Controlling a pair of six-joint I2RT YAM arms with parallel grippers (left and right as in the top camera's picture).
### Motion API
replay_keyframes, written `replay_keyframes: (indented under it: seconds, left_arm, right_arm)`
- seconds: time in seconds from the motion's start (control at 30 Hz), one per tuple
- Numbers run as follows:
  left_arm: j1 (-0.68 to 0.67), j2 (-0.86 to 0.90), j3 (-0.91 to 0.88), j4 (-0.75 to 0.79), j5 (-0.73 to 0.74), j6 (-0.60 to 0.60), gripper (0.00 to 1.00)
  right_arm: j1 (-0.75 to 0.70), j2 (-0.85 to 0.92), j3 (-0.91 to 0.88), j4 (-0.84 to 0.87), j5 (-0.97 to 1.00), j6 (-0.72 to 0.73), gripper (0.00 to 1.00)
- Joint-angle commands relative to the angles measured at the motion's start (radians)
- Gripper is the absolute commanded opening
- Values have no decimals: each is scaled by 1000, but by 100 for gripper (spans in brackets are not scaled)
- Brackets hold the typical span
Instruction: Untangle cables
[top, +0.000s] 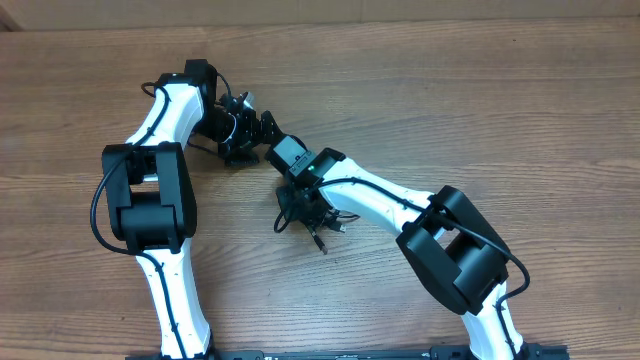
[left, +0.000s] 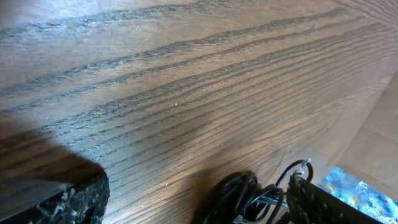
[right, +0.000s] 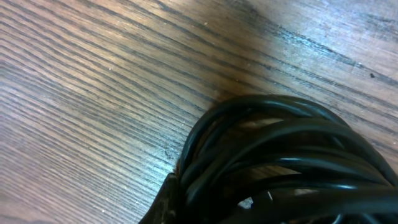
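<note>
The cables (top: 303, 215) are lying as a small black tangle on the wooden table (top: 450, 90), a little left of centre and towards the near side. A couple of thin plug ends (top: 326, 238) are poking out on the tangle's near right side.

The right arm is reaching in from the near right corner, and the right gripper (top: 300, 203) is sitting directly over the tangle. In the right wrist view, glossy black loops are filling the near right part of the frame, very close to the lens. The fingers are almost wholly hidden behind them, so it cannot be told whether they are pinching the loops or standing apart.

The left arm is rising from the near left and bending right at the far side. The left gripper (top: 246, 135) is hanging just left of the right arm's wrist, apart from the tangle. Its fingers (left: 62, 199) are standing spread wide, one at each near corner of the left wrist view, with bare wood between them.

A coil of dark cords (left: 239, 194) is showing at that view's near edge, beside the right-hand finger. It cannot be told whether this coil belongs to the tangle or to the other arm.
</note>
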Motion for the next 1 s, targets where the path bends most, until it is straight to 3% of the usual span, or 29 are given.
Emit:
replay_keyframes:
  seconds: [0.0,0.23,0.43,0.63,0.77,0.8,0.9,0.97]
  left_arm:
    - [5,33,-13,4,24,72,91]
    - [29,33,-13,-14,192,228,91]
    - [41,33,-13,-92,439,513,85]
    - [37,33,-13,-166,581,684,60]
    - [33,33,-13,-167,594,676,68]
    - [32,33,-13,-166,597,669,72]
    - [31,33,-13,-164,603,638,98]
    - [31,33,-13,-164,603,616,100]
  right_arm:
    - [-50,5,10,-22,-148,-14,4]
    - [-228,-44,38,60,-678,-61,4]
    - [-389,-47,38,198,-1088,-60,4]
    - [-462,-47,38,225,-1210,-53,4]
    - [-455,-47,38,310,-1391,-95,4]
    - [-450,-47,38,314,-1410,-107,4]
    - [-424,-46,35,309,-1415,-143,4]
    - [-402,-46,34,306,-1415,-180,4]
